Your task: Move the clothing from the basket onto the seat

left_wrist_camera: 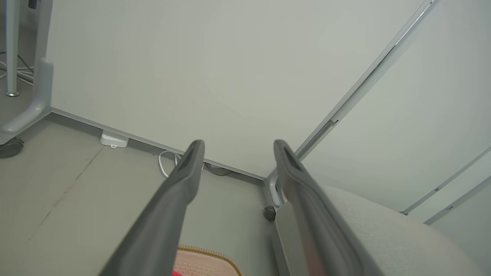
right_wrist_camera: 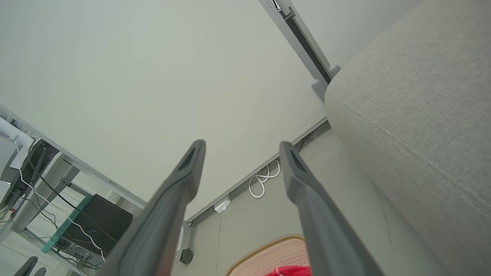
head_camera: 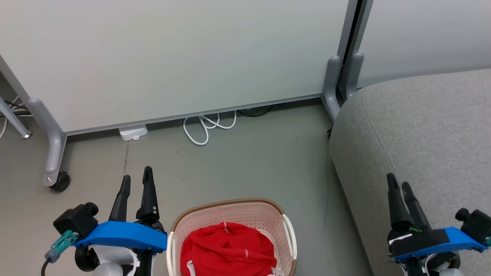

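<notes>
The red clothing (head_camera: 228,249) with white trim lies bunched in the cream basket (head_camera: 264,214), which stands on the floor at the bottom middle of the head view. A sliver of the clothing (right_wrist_camera: 285,271) and the basket rim (right_wrist_camera: 264,247) show low in the right wrist view, and the basket rim (left_wrist_camera: 203,255) in the left wrist view. The light grey seat (head_camera: 422,126) rises to the right of the basket. My left gripper (head_camera: 136,176) hangs open left of the basket, holding nothing. Over the seat's near edge my right gripper (head_camera: 399,182) is open and empty too.
A pale partition wall (head_camera: 172,57) on castored feet (head_camera: 59,182) stands behind the basket. A white cable coil (head_camera: 203,128) and a white power adapter (head_camera: 133,133) lie at its base. Bare grey floor (head_camera: 249,168) lies between basket and wall.
</notes>
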Available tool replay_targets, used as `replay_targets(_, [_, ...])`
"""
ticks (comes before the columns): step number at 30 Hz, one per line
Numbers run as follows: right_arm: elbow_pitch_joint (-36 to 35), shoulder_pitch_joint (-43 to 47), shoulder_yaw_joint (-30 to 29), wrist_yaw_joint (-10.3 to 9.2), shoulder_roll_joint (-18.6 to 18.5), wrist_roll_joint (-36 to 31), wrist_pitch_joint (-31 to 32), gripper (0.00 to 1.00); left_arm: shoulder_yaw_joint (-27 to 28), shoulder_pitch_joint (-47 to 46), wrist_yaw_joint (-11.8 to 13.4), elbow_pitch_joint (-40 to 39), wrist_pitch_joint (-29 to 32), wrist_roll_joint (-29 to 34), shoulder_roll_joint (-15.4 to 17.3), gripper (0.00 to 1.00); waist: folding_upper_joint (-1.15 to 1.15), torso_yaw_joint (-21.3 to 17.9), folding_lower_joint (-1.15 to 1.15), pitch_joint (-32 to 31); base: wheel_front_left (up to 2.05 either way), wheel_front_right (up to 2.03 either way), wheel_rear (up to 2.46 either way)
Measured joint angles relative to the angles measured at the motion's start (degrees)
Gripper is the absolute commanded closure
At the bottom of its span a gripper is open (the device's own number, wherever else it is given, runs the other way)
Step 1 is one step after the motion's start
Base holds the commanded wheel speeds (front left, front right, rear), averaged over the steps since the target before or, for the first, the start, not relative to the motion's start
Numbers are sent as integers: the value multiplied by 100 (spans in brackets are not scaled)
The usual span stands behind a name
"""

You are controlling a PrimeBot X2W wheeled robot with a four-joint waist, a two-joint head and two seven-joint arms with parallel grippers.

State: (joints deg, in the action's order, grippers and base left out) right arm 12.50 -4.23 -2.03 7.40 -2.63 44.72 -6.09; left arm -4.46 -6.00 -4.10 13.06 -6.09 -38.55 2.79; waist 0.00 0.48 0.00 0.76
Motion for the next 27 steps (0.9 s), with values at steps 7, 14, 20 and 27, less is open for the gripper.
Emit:
replay_targets(7, [-12, 0, 25, 0, -1, -470, -110, 0, -135, -27, 25, 5, -114, 524, 23, 0, 0, 7, 0, -5, 0, 0, 0])
replay_targets(14, [-25, -1, 62, 0, -1, -1000, -233, 0, -292, -74, 85, 21, -231, 1055, 64, 0, 0, 26, 0, -3, 0, 0, 0])
replay_targets(20, [-24, -2, 99, 0, -3, -1352, -312, 0, -390, -93, 107, 38, -314, 1403, 100, 0, 0, 47, 0, -3, 0, 0, 0])
replay_targets(27, [-23, -7, 152, 1, -3, -1726, -415, 0, -486, -116, 111, 92, -413, 1771, 120, 0, 0, 69, 0, 2, 0, 0, 0])
